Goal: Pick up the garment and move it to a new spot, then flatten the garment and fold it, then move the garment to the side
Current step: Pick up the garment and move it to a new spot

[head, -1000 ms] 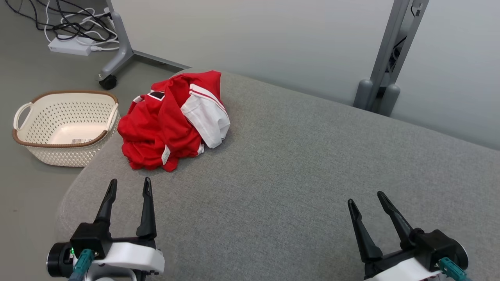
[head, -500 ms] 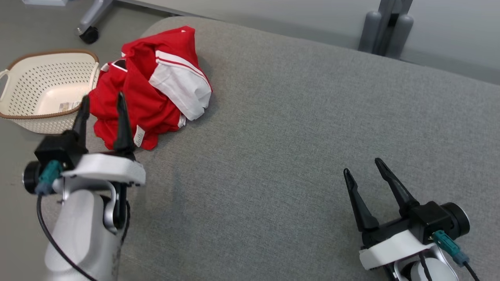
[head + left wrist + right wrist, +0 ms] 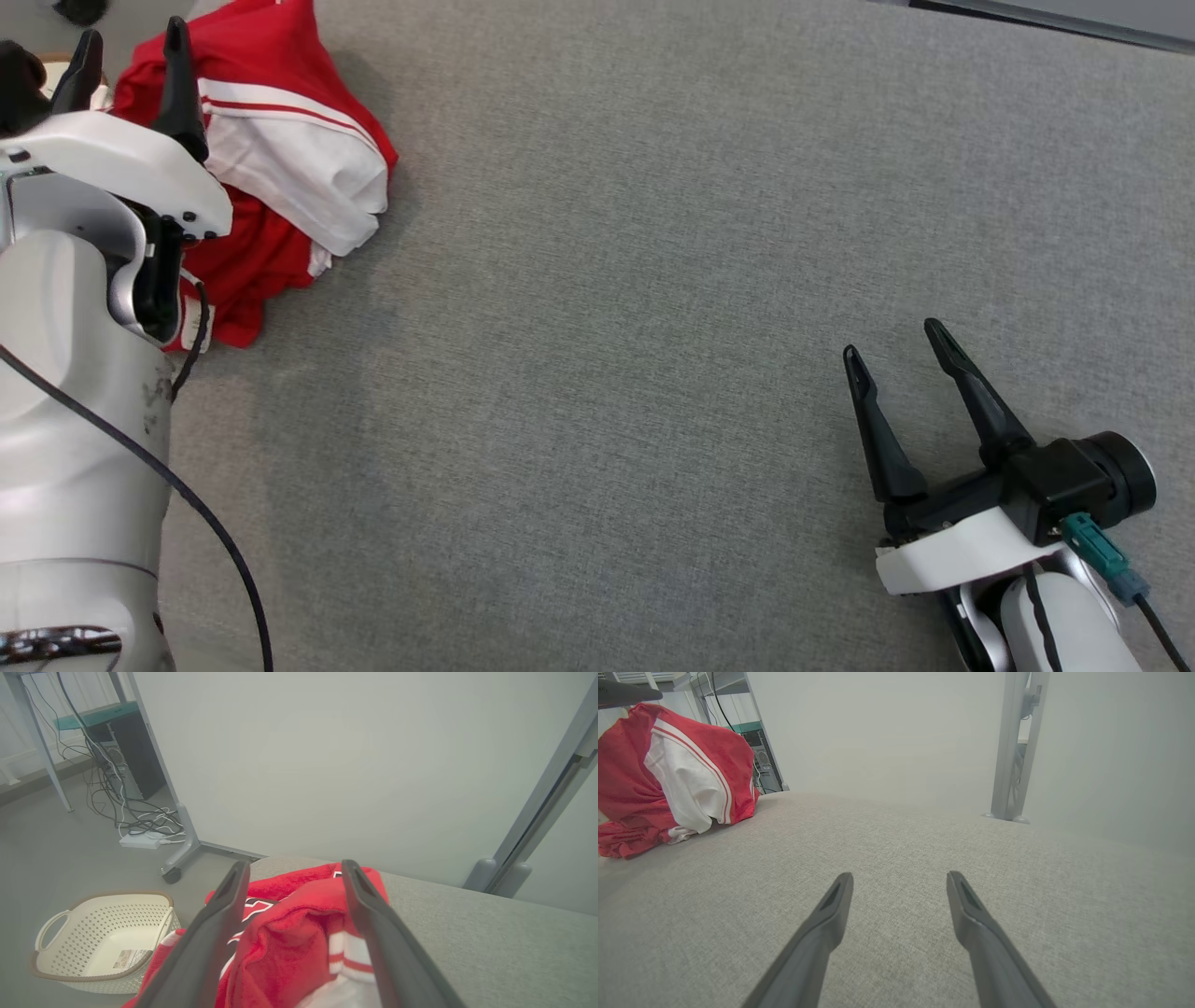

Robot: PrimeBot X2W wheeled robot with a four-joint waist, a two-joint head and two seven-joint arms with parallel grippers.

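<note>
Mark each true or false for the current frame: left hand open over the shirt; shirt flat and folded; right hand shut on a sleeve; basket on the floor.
1. The left hand is open, fingers spread over the garment. True.
2. The garment lies flat and folded. False: it is a crumpled heap near the edge of the grey surface.
3. The right hand is shut on a sleeve. False: it is open over bare grey surface, apart from the garment.
4. A perforated cream basket stands on the floor beside the grey surface. True.
</note>
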